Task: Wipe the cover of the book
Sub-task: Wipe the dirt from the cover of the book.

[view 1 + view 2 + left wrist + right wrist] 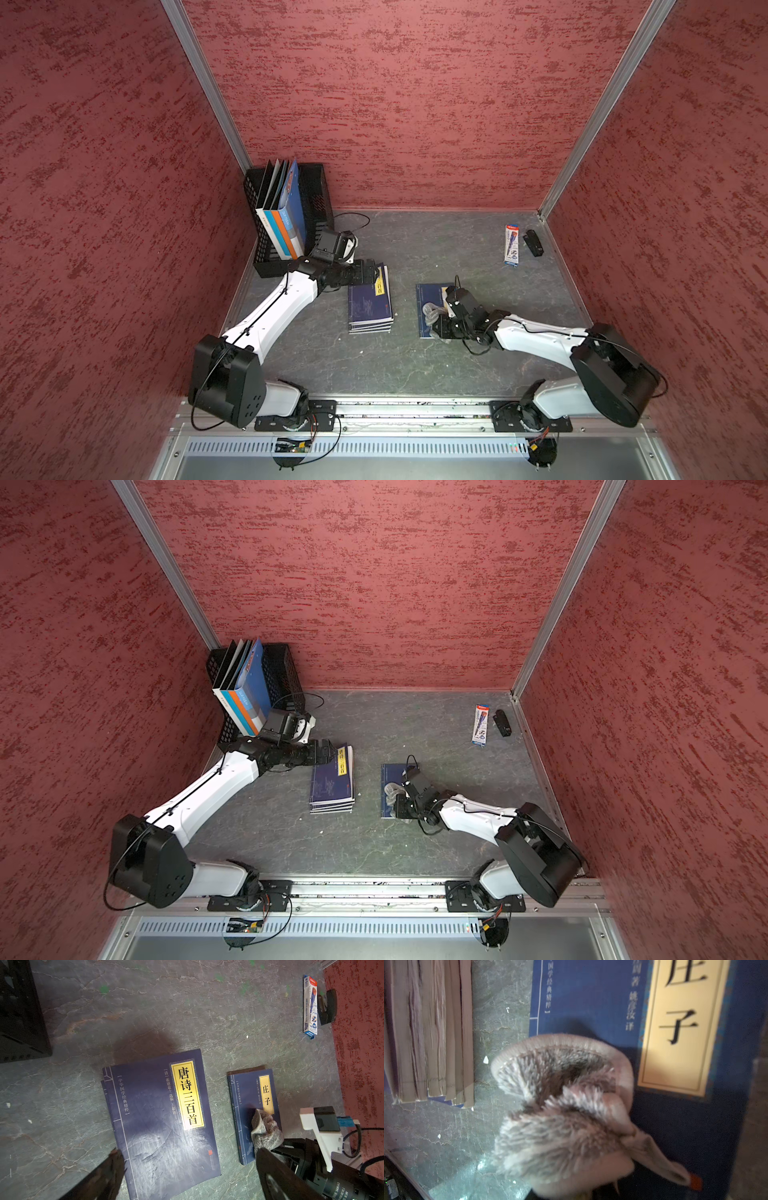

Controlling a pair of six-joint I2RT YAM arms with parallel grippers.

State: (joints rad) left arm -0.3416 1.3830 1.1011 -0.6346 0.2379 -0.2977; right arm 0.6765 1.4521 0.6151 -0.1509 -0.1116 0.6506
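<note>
**Both top views.** Bright, even light from overhead. Red walls well exposed; grey surface darker, with soft, faint shadows beneath the arms. Wide-angle bend: wall posts splay toward the upper corners. Detail slightly soft, small print unreadable.

**Left wrist view.** Dim, purplish cast. Round dark shadow on the surface at centre, above the stacked books. Pale sheen across the top cover, lower centre. Fingers at the lower edge black and out of focus.

**Right wrist view.** Cloth at centre too close, blurred. Title lettering on the book soft. Bright glare on the surface, lower left. Right edge a dark smear.
</note>
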